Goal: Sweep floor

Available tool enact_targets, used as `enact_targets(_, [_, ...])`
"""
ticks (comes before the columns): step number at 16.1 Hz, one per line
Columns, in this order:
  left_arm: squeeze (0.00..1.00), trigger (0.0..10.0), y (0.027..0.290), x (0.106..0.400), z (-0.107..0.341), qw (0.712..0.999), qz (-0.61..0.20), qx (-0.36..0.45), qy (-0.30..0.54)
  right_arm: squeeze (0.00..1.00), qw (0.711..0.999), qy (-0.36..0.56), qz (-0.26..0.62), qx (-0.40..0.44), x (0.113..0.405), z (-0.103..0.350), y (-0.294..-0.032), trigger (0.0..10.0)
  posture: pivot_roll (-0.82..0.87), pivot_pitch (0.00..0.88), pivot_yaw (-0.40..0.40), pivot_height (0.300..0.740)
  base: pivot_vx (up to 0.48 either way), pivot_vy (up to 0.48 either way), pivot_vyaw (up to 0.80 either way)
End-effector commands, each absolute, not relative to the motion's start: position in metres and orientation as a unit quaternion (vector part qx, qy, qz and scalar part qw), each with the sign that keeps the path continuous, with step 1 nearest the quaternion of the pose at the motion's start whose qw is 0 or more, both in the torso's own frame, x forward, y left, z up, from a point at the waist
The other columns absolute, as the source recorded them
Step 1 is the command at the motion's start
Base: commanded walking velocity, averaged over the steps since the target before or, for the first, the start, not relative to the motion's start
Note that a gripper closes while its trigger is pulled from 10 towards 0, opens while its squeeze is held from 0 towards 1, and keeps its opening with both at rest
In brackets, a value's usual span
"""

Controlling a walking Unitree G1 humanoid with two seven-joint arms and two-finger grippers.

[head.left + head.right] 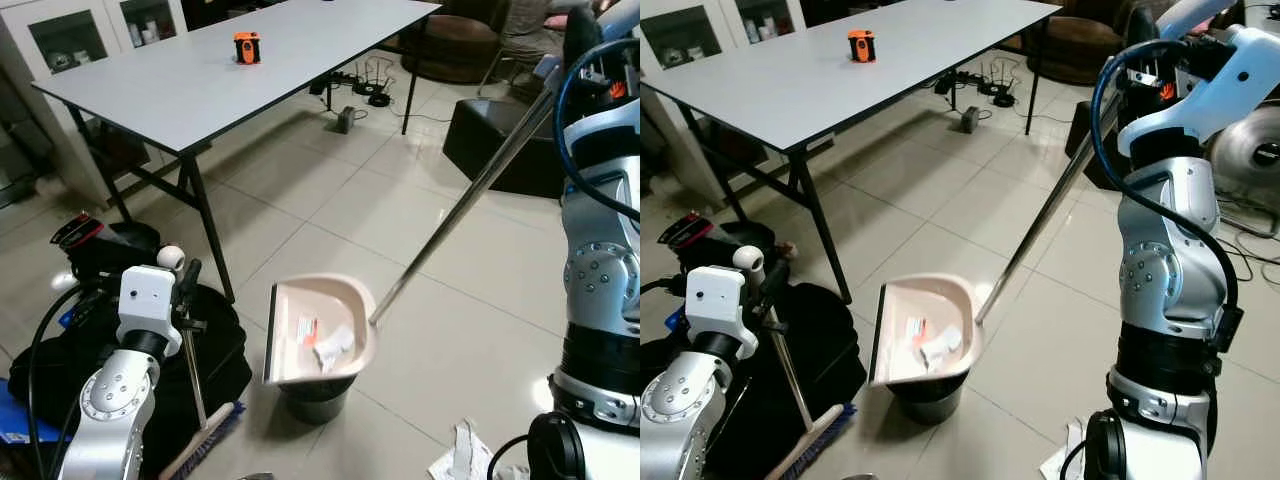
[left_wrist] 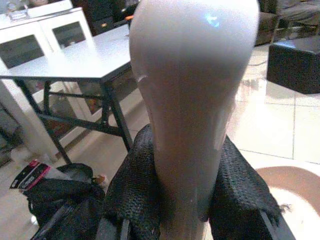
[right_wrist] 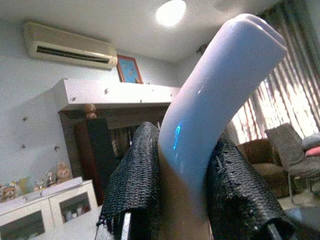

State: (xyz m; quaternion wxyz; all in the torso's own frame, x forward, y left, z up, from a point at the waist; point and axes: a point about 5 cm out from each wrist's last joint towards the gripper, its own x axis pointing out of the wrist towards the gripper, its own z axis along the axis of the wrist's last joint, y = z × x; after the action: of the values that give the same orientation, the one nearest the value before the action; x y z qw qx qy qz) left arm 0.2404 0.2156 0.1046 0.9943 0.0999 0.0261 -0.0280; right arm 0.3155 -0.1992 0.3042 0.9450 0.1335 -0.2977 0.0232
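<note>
My left gripper (image 2: 182, 200) clenches the broom's (image 1: 195, 395) smooth rounded handle; the right gripper (image 3: 185, 190) clasps the glossy dustpan (image 1: 320, 335) handle. The beige dustpan, holding what looks like crumpled paper, rests tilted over a dark bin (image 1: 318, 400).

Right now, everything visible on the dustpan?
The dustpan is a pale pink plastic scoop on a long silver metal pole. It is tipped over a small black bin, its underside seeming to rest on the bin's rim, with crumpled white paper scraps lying inside. The pole slants up to the right gripper, whose fingers clamp its pale handle end.
</note>
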Motion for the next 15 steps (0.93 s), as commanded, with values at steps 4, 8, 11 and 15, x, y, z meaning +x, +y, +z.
enact_targets(4, [0.0, 10.0, 0.219, 0.249, 0.115, 0.993, -0.03, 0.117, 0.008, 0.0, 0.936, -0.34, 0.085, 0.041, 0.321, 0.314, -0.167, 10.0, 0.0, 0.0, 0.053, 0.74, 0.0, 0.0, 0.0])
enact_targets(8, [0.0, 10.0, 0.216, 0.251, 0.115, 0.993, -0.032, 0.115, 0.008, 0.0, 0.92, -0.37, 0.127, 0.0, 0.324, 0.312, -0.14, 10.0, -0.01, 0.0, 0.057, 0.74, 0.0, 0.0, 0.0])
enact_targets(11, [0.0, 10.0, 0.215, 0.25, 0.112, 0.993, -0.028, 0.111, 0.015, 0.0, 0.897, -0.399, 0.188, -0.01, 0.32, 0.3, -0.106, 10.0, 0.0, 0.0, 0.063, 0.74, 0.0, 0.0, 0.0])
enact_targets(15, [0.0, 10.0, 0.217, 0.251, 0.112, 0.994, -0.022, 0.111, 0.014, 0.0, 0.879, -0.409, 0.244, -0.033, 0.313, 0.283, -0.071, 10.0, 0.0, 0.0, 0.063, 0.74, 0.0, 0.0, 0.0])
